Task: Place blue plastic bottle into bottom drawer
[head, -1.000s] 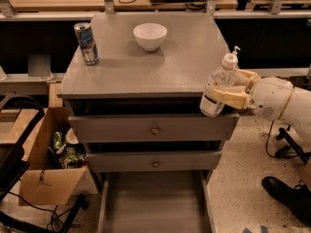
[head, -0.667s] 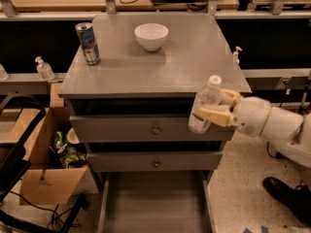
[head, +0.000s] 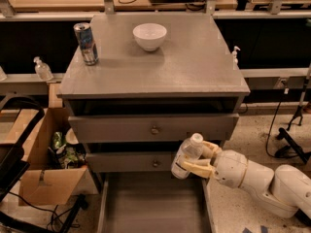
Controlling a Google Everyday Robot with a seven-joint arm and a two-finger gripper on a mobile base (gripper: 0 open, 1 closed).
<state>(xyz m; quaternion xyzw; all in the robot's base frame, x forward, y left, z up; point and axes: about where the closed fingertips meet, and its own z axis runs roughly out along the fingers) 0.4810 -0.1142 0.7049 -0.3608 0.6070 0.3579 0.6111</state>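
Observation:
The blue plastic bottle (head: 185, 155), clear with a white cap and a pale label, is held tilted in my gripper (head: 197, 160), in front of the middle drawer's right end. My gripper is shut on the bottle, its cream fingers (head: 198, 168) wrapped around the body. The white arm reaches in from the lower right. The bottom drawer (head: 109, 204) is pulled open just below the bottle, a shallow grey tray with a plain floor. The bottle hangs above its back right part.
A silver-blue can (head: 86, 43) and a white bowl (head: 149, 36) stand on the cabinet top (head: 194, 67). Two upper drawers with round knobs (head: 154, 129) are nearly shut. A cardboard box (head: 43, 169) with rubbish stands at left. Small pump bottles (head: 42, 69) sit on side ledges.
My gripper has carried the bottle down and to the left, from beside the cabinet top's right edge to in front of the middle drawer, just above the open bottom drawer.

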